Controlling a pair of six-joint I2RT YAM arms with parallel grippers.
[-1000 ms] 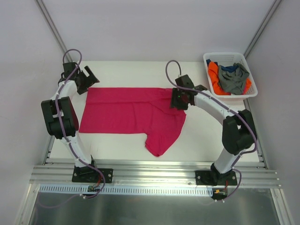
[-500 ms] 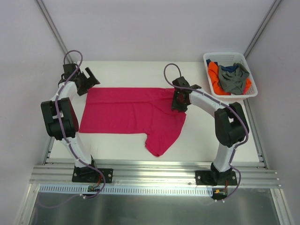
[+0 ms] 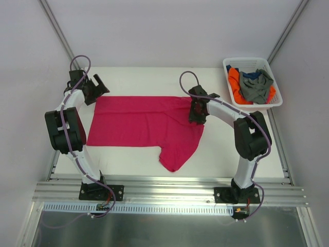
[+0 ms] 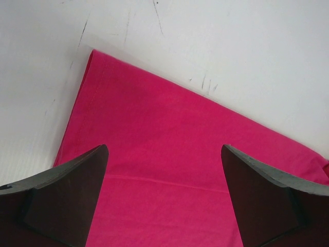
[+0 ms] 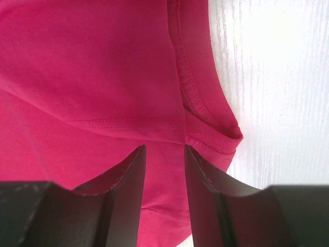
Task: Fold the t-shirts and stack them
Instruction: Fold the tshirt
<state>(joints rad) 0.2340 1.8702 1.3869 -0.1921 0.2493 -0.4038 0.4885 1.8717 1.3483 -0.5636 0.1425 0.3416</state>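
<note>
Overhead view high behind, facing down, both wrist views close above pink t-shirt (image 3: 139, 121), common to all.

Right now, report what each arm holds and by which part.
Nothing held, it seems: left fingers gape above a corner of the pink t-shirt; right fingers, narrowly apart, sit over it beside the collar, no cloth pinched.

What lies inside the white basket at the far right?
In the white basket lie a grey t-shirt, an orange t-shirt and a dark blue t-shirt; anything under them is covered.
</note>
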